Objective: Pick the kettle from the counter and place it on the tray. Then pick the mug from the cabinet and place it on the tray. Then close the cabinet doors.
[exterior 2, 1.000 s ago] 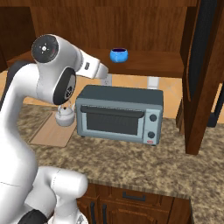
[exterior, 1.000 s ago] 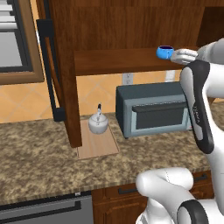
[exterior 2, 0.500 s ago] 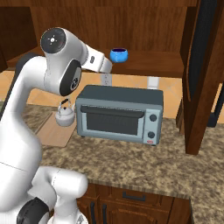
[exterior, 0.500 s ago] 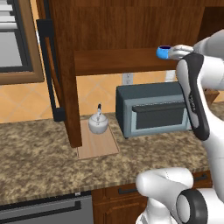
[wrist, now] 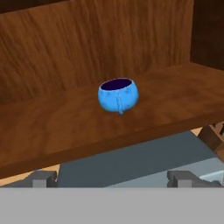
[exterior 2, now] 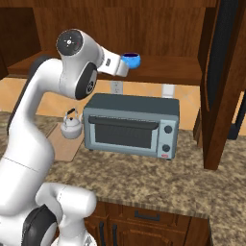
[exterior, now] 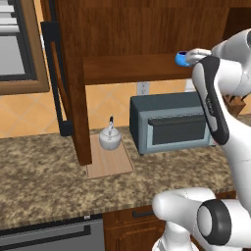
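- Lower left of the left base view: the small silvery-white kettle with its thin dark arched handle [exterior: 110,138] already sat on the flat light tan wooden tray [exterior: 109,162], which lay on the brown-and-tan speckled counter [exterior: 44,171]. I judged the first step done.
- Over the last second the white arm's wrist had swung up and in toward the dark reddish-brown wall cabinet's wooden shelf [exterior: 128,68], so the mug pick had begun.
- Centre of the hand view: the small bright blue mug [wrist: 118,95] stood upright on the shelf, handle facing the camera.
- Bottom of the hand view: the two finger tips [wrist: 40,178] stood wide apart, holding nothing, with the mug centred between their lines but well ahead, untouched.
- Right of the right base view: one reddish-brown cabinet door [exterior 2: 225,81] stood open.
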